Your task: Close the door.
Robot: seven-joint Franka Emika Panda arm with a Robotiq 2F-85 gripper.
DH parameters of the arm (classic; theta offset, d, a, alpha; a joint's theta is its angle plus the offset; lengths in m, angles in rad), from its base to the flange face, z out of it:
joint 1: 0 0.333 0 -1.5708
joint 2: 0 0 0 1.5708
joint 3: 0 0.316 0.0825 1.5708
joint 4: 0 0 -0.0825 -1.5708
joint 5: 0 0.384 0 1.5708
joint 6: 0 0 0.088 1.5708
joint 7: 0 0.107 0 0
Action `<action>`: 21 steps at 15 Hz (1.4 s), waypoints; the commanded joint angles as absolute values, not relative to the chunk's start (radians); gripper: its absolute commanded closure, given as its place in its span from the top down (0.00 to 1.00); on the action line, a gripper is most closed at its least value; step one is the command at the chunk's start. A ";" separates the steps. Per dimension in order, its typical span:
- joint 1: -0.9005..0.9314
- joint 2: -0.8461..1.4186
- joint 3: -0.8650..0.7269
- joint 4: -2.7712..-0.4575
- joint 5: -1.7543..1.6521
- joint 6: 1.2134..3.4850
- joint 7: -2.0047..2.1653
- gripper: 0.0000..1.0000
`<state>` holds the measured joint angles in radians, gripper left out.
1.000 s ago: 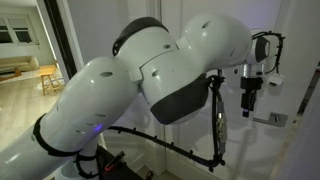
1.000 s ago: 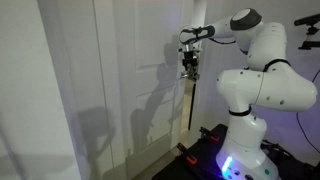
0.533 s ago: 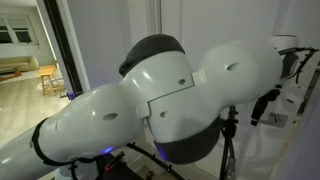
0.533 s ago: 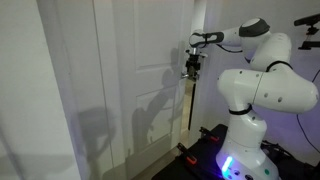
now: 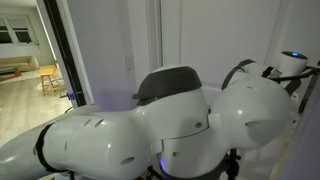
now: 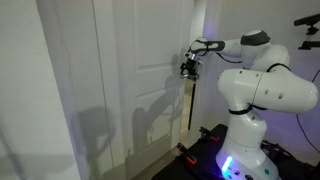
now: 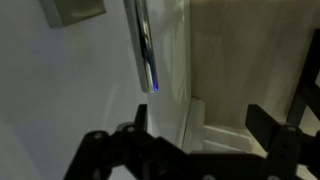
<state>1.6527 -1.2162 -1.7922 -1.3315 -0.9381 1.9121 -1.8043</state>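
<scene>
The tall white door (image 6: 120, 90) with recessed panels fills the left and middle of an exterior view. My gripper (image 6: 187, 69) is at the door's right edge, at about handle height, close to the door face. In the wrist view the two dark fingers (image 7: 140, 125) stand wide apart, so the gripper (image 7: 200, 130) is open and empty, and the door's white panel moulding (image 7: 215, 120) shows between them. A narrow silver metal piece (image 7: 143, 45) with a blue glint runs down the door above the fingers. In the view filled by my arm the gripper is hidden.
My arm's white body (image 5: 170, 125) fills most of an exterior view. A dark-framed opening (image 5: 55, 50) to a lit room is at the left there. The robot base (image 6: 245, 150) stands right of the door, with a black stand (image 6: 190, 110) by the door edge.
My arm has folded lower, so its elbow now covers the gripper in one exterior view. The gripper has sunk slightly along the door edge. The door has not visibly moved.
</scene>
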 commanded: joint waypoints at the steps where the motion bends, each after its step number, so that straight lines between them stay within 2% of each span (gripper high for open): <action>1: 1.675 -1.267 -1.770 -1.326 -0.969 1.981 -1.861 1.00; 8: 1.657 -1.251 -1.787 -1.416 -1.081 2.138 -1.864 1.00; 21: 1.582 -1.265 -1.821 -1.538 -1.378 2.202 -1.839 1.00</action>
<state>1.5996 -1.2661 -1.8129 -1.5065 -1.3247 2.1674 -1.8598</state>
